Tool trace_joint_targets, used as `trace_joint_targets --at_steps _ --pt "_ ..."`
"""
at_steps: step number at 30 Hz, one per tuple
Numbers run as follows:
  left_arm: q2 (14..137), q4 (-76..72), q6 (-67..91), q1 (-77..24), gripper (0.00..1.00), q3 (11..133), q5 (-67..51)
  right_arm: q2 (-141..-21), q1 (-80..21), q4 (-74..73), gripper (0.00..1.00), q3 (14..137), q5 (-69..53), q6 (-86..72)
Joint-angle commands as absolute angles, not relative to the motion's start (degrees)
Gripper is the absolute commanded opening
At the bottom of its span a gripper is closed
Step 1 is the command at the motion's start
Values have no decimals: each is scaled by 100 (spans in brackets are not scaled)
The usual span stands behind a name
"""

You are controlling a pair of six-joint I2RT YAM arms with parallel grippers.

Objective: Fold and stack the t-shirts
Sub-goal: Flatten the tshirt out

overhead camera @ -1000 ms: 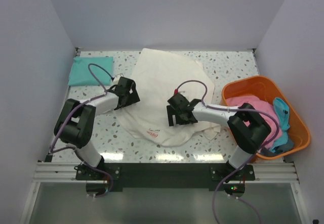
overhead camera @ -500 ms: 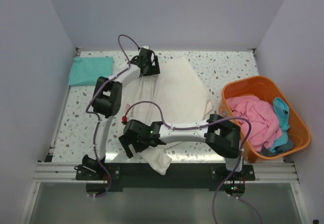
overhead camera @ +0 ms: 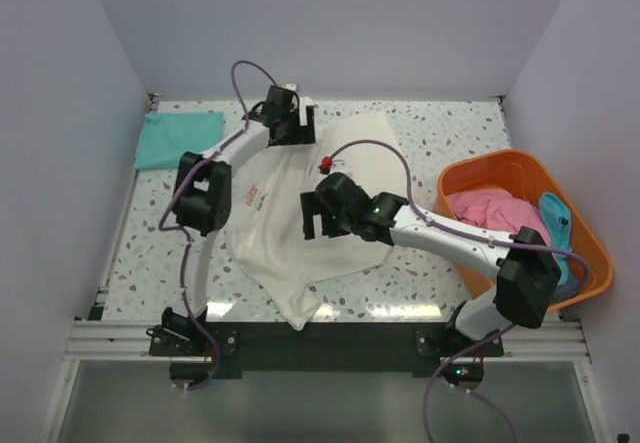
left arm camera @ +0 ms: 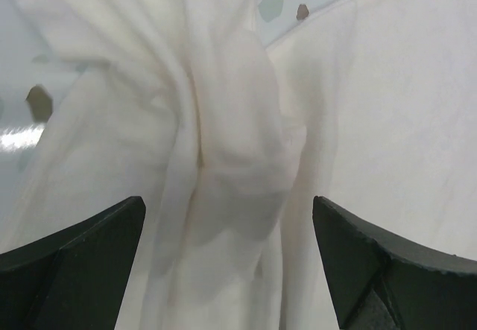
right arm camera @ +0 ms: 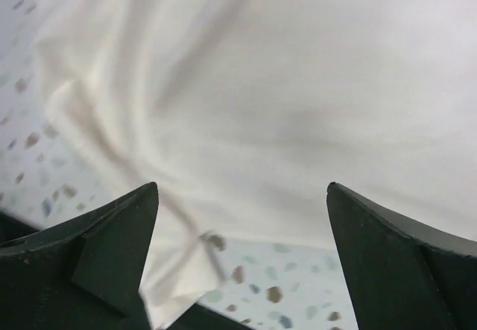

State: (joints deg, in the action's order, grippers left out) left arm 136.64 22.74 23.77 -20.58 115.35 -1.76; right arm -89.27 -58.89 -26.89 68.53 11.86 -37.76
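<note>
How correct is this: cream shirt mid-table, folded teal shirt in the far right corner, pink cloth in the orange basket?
One slip: the top external view shows the folded teal shirt in the far left corner, not right. The cream shirt, pink cloth and orange basket are as stated.

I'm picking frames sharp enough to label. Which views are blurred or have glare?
Top external: sharp and evenly lit. Left wrist: the cream t-shirt folds are clear, with a patch of glare on the table at the left edge. Right wrist: blurred, cloth and table specks smeared.
</note>
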Motion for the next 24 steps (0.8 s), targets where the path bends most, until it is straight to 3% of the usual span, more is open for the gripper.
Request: trace_joint_targets --at_steps 1,8,16,18,20,21,22,24 --pt "11553 2076 2170 -2039 100 10244 -53 -8474 -5161 -3374 99 6234 1976 -4078" --pt "8756 1083 2794 -2459 100 6081 123 -8402 -4281 -3673 97 5511 2285 -4368" --pt "7498 1345 3664 -2672 100 4114 519 -9096 -3990 -3648 75 5458 2628 -4526" --pt "7357 1283 3770 -2672 100 3781 457 -9297 -3973 -3560 74 5502 2593 -4544" --pt "7295 1152 3806 -2672 100 3465 448 -9386 -3973 -3455 62 5502 2497 -4570" --pt "7330 1134 3884 -2672 100 3385 492 -9387 -3981 -3350 51 5476 2470 -4623" --pt "7365 1116 3885 -2672 100 3332 510 -9378 -3973 -3288 33 5467 2426 -4640" --pt "7583 1177 3937 -2672 100 3313 746 -9291 -3973 -3165 17 5493 2356 -4623"
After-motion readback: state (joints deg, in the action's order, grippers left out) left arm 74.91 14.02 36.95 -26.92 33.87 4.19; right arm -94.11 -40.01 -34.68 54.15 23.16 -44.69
